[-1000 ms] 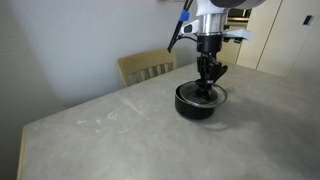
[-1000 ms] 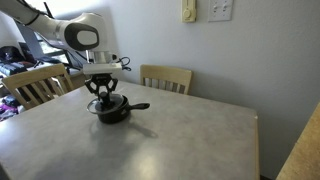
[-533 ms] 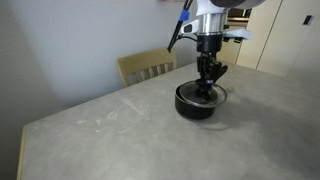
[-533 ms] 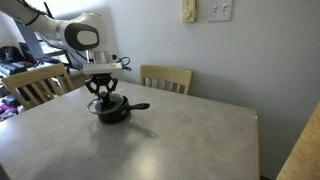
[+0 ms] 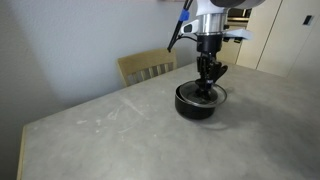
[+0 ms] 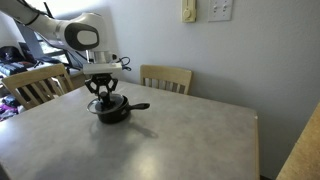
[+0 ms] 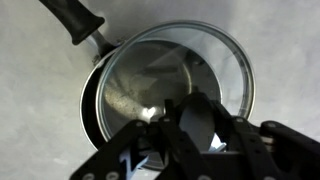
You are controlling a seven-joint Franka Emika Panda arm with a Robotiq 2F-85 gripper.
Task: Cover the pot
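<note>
The pot (image 5: 192,106) (image 6: 112,113), a small black saucepan, stands on the grey table, and its long handle (image 7: 74,17) points to the upper left in the wrist view. A round glass lid (image 7: 222,55) lies tilted over it, shifted toward the right past the pot's rim (image 7: 92,98). My gripper (image 5: 208,86) (image 6: 107,97) (image 7: 195,112) comes straight down onto the lid's middle and is shut on its black knob. The fingers hide most of the knob.
The grey table (image 5: 110,130) (image 6: 180,130) has its near edge at the left in an exterior view. Wooden chairs (image 5: 146,66) (image 6: 166,77) (image 6: 35,86) stand along the table's far side. A wall with switch plates (image 6: 200,11) is behind.
</note>
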